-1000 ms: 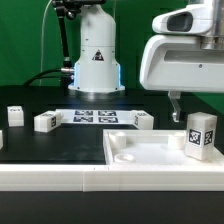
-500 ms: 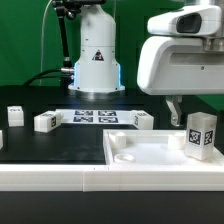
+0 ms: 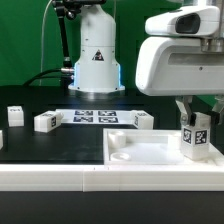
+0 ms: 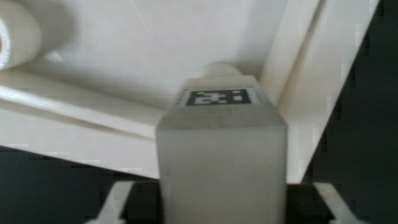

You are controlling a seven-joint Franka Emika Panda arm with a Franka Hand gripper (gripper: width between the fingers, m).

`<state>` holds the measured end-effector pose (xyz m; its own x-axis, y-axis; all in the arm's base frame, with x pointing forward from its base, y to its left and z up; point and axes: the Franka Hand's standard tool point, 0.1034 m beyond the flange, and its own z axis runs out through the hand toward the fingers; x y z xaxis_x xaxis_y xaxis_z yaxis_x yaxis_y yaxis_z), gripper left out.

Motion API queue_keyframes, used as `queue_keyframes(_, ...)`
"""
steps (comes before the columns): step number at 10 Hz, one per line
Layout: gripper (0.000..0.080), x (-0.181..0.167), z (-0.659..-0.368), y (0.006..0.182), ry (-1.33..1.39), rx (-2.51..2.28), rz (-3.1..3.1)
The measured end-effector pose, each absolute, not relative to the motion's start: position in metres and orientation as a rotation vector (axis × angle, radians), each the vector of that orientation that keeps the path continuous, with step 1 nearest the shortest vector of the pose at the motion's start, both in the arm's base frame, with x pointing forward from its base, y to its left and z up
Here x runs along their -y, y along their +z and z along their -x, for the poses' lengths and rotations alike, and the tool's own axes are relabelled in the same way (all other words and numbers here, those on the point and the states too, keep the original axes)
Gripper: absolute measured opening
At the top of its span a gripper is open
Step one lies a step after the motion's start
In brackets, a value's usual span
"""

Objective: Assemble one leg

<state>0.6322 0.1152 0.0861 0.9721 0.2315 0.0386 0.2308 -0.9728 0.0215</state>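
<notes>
Near the front right corner of the black desk (image 3: 60, 148), a large white square plastic plate (image 3: 140, 152) carries the leg (image 3: 195, 142), a small white rectangular plastic block with a black-and-white tag (image 4: 221, 97). It stands upright at the plate's right side. The claw (image 3: 196, 120) straddles it (one finger on each side); whether it presses, I cannot tell. Further back lie four similar white blocks (image 3: 45, 121) and the marker board (image 3: 95, 117).

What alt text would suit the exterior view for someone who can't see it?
A white robot arm's fingers grip an upright leg on a large white square plate in front. Behind, on a black table, sit four more legs and the marker board, with the arm's base beyond.
</notes>
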Motion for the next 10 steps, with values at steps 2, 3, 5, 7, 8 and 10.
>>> queue_keyframes(2,0.0289,-0.115,-0.6323,0.0862,0.065,-0.299,-3.113)
queue_keyframes(3,0.0289,-0.1144,-0.6324,0.0861,0.064,-0.195,-3.127)
queue_keyframes(5,0.0289,-0.1156,-0.6318,0.0857,0.063,0.12,-3.143)
queue_keyframes(7,0.029,-0.1163,-0.6324,0.0852,0.079,0.467,-3.125)
queue_keyframes(8,0.029,-0.1157,-0.6321,0.0851,0.078,0.616,-3.101)
queue_keyframes(10,0.029,-0.1141,-0.6317,0.0849,0.085,0.956,-3.019)
